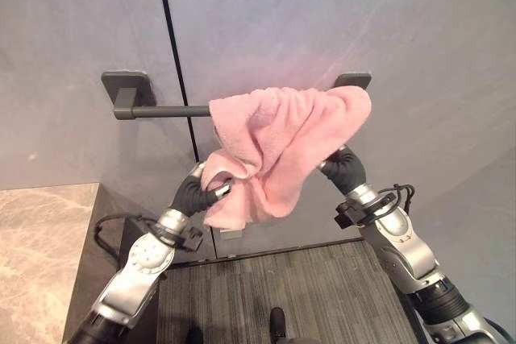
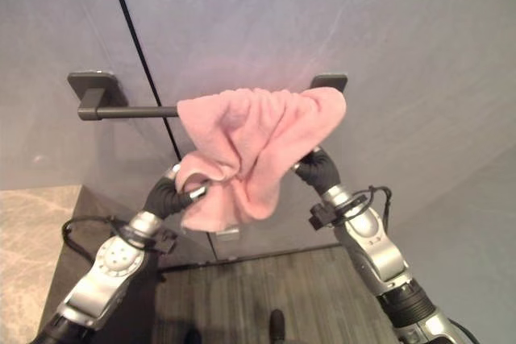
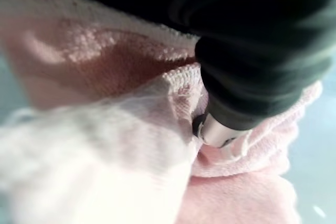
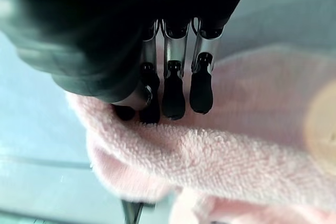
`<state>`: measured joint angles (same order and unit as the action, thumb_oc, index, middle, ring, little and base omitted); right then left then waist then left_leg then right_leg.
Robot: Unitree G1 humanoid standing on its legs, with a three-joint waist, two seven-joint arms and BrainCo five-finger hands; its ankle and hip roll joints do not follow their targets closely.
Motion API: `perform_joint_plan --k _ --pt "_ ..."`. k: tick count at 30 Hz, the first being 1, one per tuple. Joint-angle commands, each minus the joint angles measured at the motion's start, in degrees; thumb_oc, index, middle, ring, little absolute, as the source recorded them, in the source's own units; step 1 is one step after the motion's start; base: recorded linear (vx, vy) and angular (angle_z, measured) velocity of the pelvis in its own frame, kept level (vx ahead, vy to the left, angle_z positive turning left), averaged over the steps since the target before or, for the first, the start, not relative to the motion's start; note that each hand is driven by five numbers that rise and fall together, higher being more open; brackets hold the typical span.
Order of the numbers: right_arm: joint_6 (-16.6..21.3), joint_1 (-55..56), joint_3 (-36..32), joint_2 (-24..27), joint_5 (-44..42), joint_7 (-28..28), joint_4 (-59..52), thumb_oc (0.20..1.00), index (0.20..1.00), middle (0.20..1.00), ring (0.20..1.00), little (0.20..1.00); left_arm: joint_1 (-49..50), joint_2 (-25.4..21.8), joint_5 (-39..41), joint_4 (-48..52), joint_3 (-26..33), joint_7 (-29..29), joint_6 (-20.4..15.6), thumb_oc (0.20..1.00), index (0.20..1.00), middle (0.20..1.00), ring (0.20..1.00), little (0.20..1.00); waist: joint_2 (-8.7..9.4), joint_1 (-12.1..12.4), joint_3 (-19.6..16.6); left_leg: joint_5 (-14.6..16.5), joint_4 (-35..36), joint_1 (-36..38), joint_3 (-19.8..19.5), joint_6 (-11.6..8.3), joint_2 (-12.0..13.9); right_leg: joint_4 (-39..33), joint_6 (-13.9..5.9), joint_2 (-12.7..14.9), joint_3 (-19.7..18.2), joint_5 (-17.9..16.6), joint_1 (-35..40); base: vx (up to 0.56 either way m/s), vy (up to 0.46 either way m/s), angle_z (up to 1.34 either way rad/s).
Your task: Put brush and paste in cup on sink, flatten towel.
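The soft, limp pink terry towel, bunched on the dark wall rail, is pinched by the left robot hand and fingered by the right robot hand; best spread by its edges.

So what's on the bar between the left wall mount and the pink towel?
Nothing: in the left eye view that stretch of the towel bar is bare from the left mount to the bunched pink towel.
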<state>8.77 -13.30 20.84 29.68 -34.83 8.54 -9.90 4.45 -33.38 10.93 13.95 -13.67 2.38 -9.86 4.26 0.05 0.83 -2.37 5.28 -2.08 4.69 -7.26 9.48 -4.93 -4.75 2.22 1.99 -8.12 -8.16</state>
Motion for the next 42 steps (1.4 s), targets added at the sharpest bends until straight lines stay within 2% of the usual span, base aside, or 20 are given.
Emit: perform_joint_plan --k 1,3,8,15,25,26,27,29,30,31,32,34,42 --pt "2.7 -0.2 -1.9 -1.3 -1.5 1.1 -3.7 0.200 0.200 0.200 0.200 0.200 -1.5 -1.7 2.0 -0.2 0.5 -0.7 -3.5 0.200 0.200 0.200 0.200 0.200 1.93 1.3 -1.6 0.4 -0.3 -0.1 1.1 1.91 -2.1 -0.1 -5.95 4.8 2.1 1.5 1.3 -0.02 0.017 0.07" --pt "2.2 0.5 -0.1 -1.5 0.2 1.3 -2.9 0.200 0.200 0.200 0.200 0.200 1.8 -2.0 2.5 -3.4 1.0 -0.9 -2.9 0.200 0.200 0.200 0.200 0.200 2.33 2.5 -0.5 0.0 -0.3 -0.7 0.7 2.10 -2.2 -0.1 -5.78 4.8 2.4 1.4 1.1 -0.04 0.005 0.06" --pt "1.5 0.7 1.7 -3.1 4.1 -0.4 2.6 0.200 0.200 0.200 0.200 0.200 1.3 -1.1 1.2 -9.2 -1.5 -0.6 -2.0 0.200 0.200 0.200 0.200 0.200 2.70 3.1 0.0 -0.4 -0.3 -1.7 0.0 2.27 -2.3 -0.1 -5.64 4.9 2.9 1.4 0.8 -0.02 -0.005 0.07" --pt "2.4 1.3 1.2 -5.7 7.5 -3.8 5.8 0.200 0.200 0.200 0.200 0.200 -3.6 0.5 -2.5 -14.6 -5.1 1.8 -1.9 0.200 0.200 0.200 0.200 0.200 2.54 2.3 -0.5 -0.5 -0.3 -2.1 -0.4 2.05 -2.2 -0.1 -5.44 4.8 2.9 1.5 0.5 0.00 0.003 0.05" --pt "3.1 -0.1 1.5 -7.3 7.7 -5.3 6.0 0.200 0.200 0.200 0.200 0.200 -4.9 2.2 -3.5 -17.7 -7.6 2.8 -1.7 0.200 0.200 0.200 0.200 0.200 1.56 1.2 -1.7 -0.1 -0.3 -0.9 -0.5 1.70 -2.0 -0.1 -5.34 5.1 3.4 1.9 1.9 0.02 0.002 0.01" --pt "2.9 -0.1 1.9 -7.2 8.2 -5.3 6.6 0.200 0.200 0.200 0.200 0.200 -4.9 2.4 -3.8 -18.6 -7.9 3.0 -1.5 0.426 0.426 0.426 0.426 0.426 1.54 1.2 -1.7 -0.1 -0.3 -0.8 -0.5 1.72 -2.0 -0.1 -5.31 5.1 3.5 1.9 2.0 0.00 0.000 0.00" --pt "2.4 -0.1 2.2 -7.0 8.9 -5.3 7.5 1.000 1.000 1.000 1.000 1.000 -4.8 2.6 -4.4 -19.9 -8.1 3.0 -1.2 1.000 1.000 1.000 1.000 1.000 1.52 1.2 -1.8 -0.1 -0.3 -0.7 -0.4 1.73 -2.0 -0.1 -5.33 5.2 3.5 2.0 2.0 0.00 0.000 0.00" --pt "1.9 0.1 2.4 -6.8 10.2 -5.8 8.7 1.000 1.000 1.000 1.000 1.000 -4.8 2.8 -5.6 -21.9 -8.5 3.0 -0.8 1.000 1.000 1.000 1.000 1.000 1.49 1.1 -1.8 0.0 -0.3 -0.6 -0.4 1.75 -2.1 -0.1 -5.31 5.2 3.5 2.0 2.2 0.00 0.000 0.00" --pt "1.4 1.4 1.9 -6.3 14.9 -7.7 11.8 1.000 1.000 1.000 1.000 1.000 -4.6 3.1 -8.1 -25.2 -8.5 4.0 0.0 1.000 1.000 1.000 1.000 1.000 1.41 1.1 -2.0 0.0 -0.3 -0.4 -0.4 1.80 -2.1 -0.1 -5.29 5.2 3.5 2.0 2.4 0.00 0.000 0.00" --pt "1.4 1.4 1.9 -6.3 14.9 -7.7 11.8 1.000 1.000 1.000 1.000 1.000 -4.6 3.1 -8.1 -25.2 -8.5 4.0 0.0 1.000 1.000 1.000 1.000 1.000 1.41 1.1 -2.0 0.0 -0.3 -0.4 -0.4 1.80 -2.1 -0.1 -5.29 5.2 3.5 2.0 2.4 0.00 0.000 0.00" --pt "0.7 4.0 0.3 -5.5 19.7 -8.5 14.5 1.000 1.000 1.000 1.000 1.000 -3.6 3.0 -10.9 -27.4 -8.0 3.6 0.4 1.000 1.000 1.000 1.000 1.000 1.30 1.0 -2.2 0.2 -0.3 -0.1 -0.5 1.87 -2.0 -0.1 -5.24 5.2 3.6 2.1 2.8 0.00 0.000 0.00" --pt "0.2 6.4 -2.1 -5.0 23.0 -10.0 17.7 1.000 1.000 1.000 1.000 1.000 -2.2 2.8 -12.4 -28.9 -6.8 3.7 0.4 1.000 1.000 1.000 1.000 1.000 1.21 1.0 -2.4 0.2 -0.3 0.2 -0.7 1.84 -1.9 -0.1 -5.26 5.3 3.8 2.3 3.2 0.00 0.004 0.02" --pt "0.7 11.8 -11.6 -6.8 21.8 -13.0 22.9 1.000 1.000 1.000 1.000 1.000 2.8 1.4 -15.0 -29.3 1.4 5.8 0.2 1.000 1.000 1.000 1.000 1.000 0.30 0.7 -3.3 0.3 -0.3 1.2 -1.5 1.71 -2.1 -0.1 -5.25 5.9 5.1 2.8 5.3 -0.01 0.022 0.06"
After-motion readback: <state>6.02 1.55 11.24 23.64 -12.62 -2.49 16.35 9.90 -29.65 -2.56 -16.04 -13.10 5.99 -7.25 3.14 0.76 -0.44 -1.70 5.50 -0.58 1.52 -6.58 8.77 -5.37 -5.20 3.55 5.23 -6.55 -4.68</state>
